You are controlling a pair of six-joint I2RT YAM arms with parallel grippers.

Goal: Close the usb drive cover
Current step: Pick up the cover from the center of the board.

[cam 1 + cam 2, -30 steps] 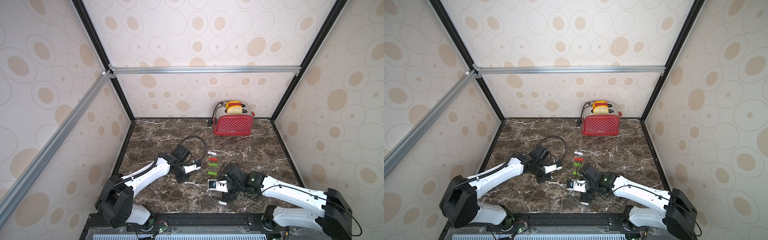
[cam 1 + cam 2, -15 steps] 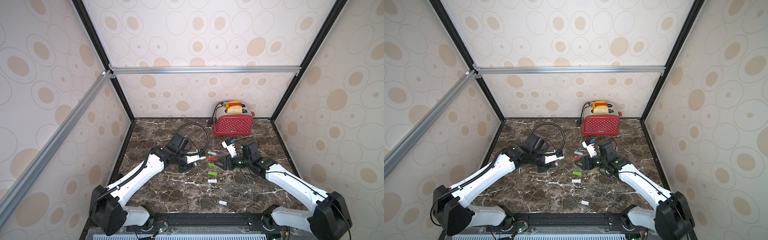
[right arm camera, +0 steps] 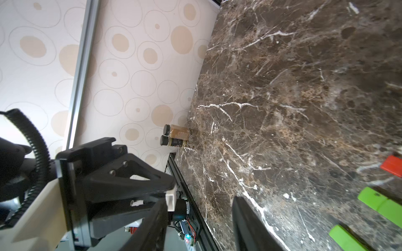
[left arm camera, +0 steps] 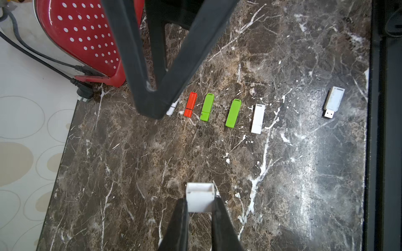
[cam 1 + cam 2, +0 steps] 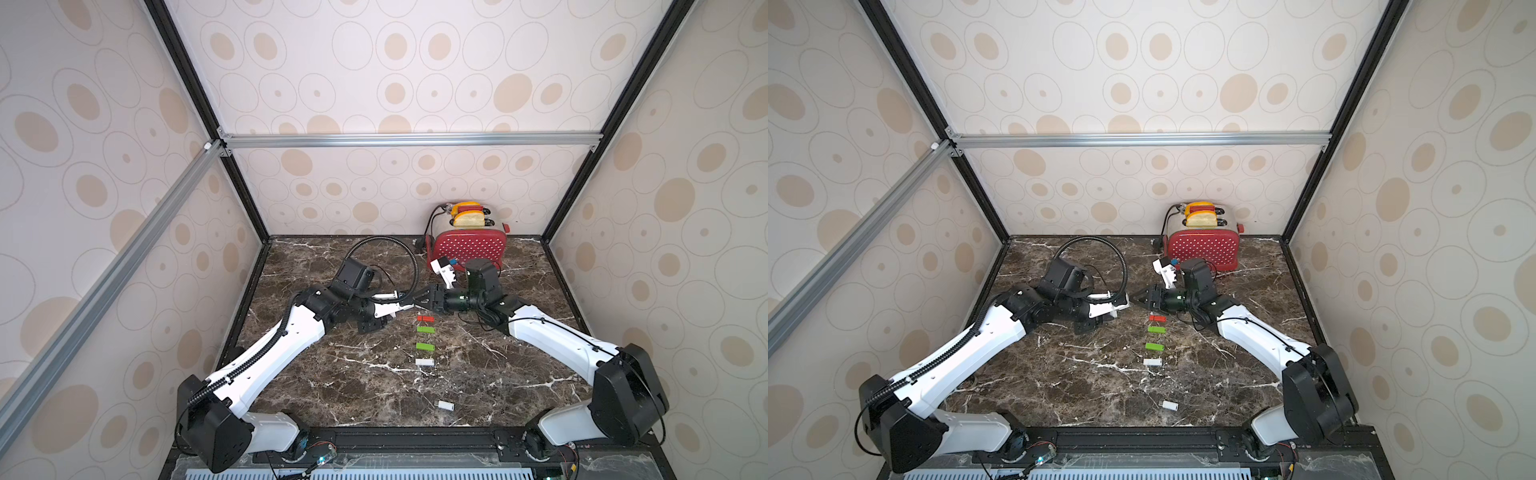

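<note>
A white usb cover (image 4: 199,197), open end facing outward, sits pinched between the fingers of my left gripper (image 4: 200,203), which is shut on it above the marble. The white usb drive (image 4: 332,102) with its metal plug bare lies alone near the table's front edge (image 5: 444,404). My right gripper (image 3: 202,201) is open with nothing between its fingers. It hangs at the back middle, tip to tip with my left gripper (image 5: 405,306) in both top views. From the right wrist view the cover (image 3: 170,200) shows just beyond one right finger.
A row of capped drives lies between the arms: red (image 5: 425,318), green (image 5: 425,330), green (image 5: 425,346), white (image 5: 424,362). Another white piece (image 4: 173,108) is half hidden behind my right gripper. A red toaster (image 5: 469,249) stands at the back wall. Two small bottles (image 3: 176,138) stand by the left wall.
My right arm has swung from the front of the table up to the back middle and now points at the left gripper. The left gripper has shifted back and rightward, still holding the cover.
</note>
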